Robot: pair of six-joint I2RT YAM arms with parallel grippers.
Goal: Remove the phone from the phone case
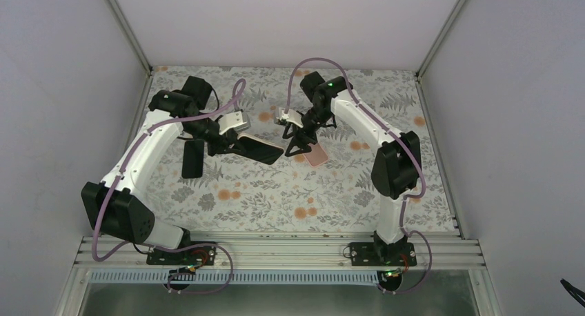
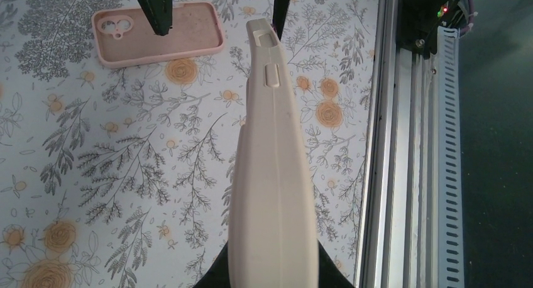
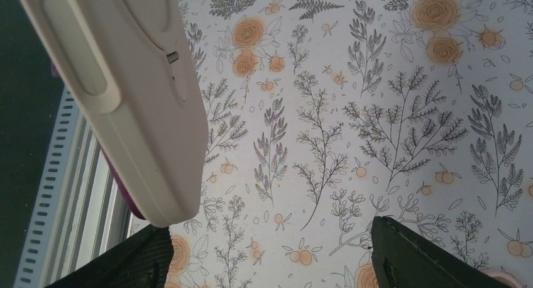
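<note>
The phone case (image 2: 273, 175), cream-coloured, is held above the bench (image 1: 276, 205) in the left pincer (image 2: 271, 276), which is pressed together on its lower end. From the left wrist it is seen edge-on, with a side button and a notch towards its far tip. In the overhead view the phone (image 1: 262, 149) is shown as a dark slab carried in that case, pointing towards the right arm and raised off the floral surface.

Just beyond the case's tip, a pink case (image 2: 157, 33) is laid flat on the bench, hollow side up, with its camera cut-out at one end. Nothing is seen inside it.

The right pincer (image 3: 270, 256) is held spread above the pink case, and nothing is gripped between its fingers. One dark finger is seen over the pink case's upper rim; it is not touched.

A black slab (image 1: 193, 157) is left lying on the bench beside the left arm, apart from the held case.
</note>
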